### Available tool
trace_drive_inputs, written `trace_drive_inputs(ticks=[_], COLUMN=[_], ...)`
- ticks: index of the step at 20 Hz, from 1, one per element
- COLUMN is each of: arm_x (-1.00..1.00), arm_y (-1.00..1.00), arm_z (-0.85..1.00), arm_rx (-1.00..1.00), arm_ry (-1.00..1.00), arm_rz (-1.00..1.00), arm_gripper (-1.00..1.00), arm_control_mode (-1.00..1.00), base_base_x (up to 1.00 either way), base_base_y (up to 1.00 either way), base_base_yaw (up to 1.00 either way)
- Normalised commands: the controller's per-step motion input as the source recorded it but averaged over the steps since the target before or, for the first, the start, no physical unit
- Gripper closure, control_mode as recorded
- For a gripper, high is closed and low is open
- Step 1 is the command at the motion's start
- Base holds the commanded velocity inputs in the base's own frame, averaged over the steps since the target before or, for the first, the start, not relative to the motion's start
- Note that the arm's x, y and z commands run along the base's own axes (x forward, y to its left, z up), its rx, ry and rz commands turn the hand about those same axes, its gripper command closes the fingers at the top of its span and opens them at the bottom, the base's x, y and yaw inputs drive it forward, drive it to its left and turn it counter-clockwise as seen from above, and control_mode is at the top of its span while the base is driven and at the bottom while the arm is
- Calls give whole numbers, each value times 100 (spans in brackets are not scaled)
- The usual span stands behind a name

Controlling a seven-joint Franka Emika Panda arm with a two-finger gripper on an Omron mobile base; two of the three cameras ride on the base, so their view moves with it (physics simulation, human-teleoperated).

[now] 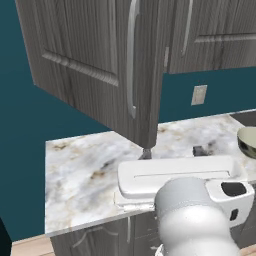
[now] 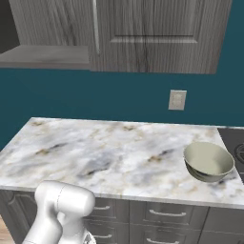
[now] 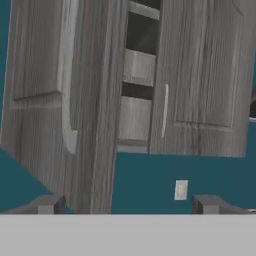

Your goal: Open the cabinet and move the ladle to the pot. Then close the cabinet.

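The dark grey wood-grain wall cabinet (image 3: 200, 75) hangs above the marble table (image 2: 95, 152), its left door (image 1: 95, 60) swung out. Jaws spread, empty. The grey-olive metal pot (image 2: 208, 161) sits at the table's right. Best to widen the door before reaching inside for the ladle.

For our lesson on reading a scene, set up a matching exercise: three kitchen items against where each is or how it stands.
Items:
1. cabinet door
2. pot
3. wall socket

Descriptions:
A. on the blue wall above the counter
B. swung open
C. standing on the marble counter

Pairs: 1-B, 2-C, 3-A
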Motion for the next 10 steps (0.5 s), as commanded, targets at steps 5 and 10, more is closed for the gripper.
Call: trace_drive_inputs(ticks=[5,10], arm_x=[64,66], arm_y=[61,55], arm_z=[-4,-18], arm_rx=[-11,-15], arm_ry=[-15,-18], arm_rz=[0,-2], arm_gripper=[-100,-100], arm_control_mode=[-100,-100], base_base_x=[0,0], base_base_y=[0,0], base_base_yaw=[0,0])
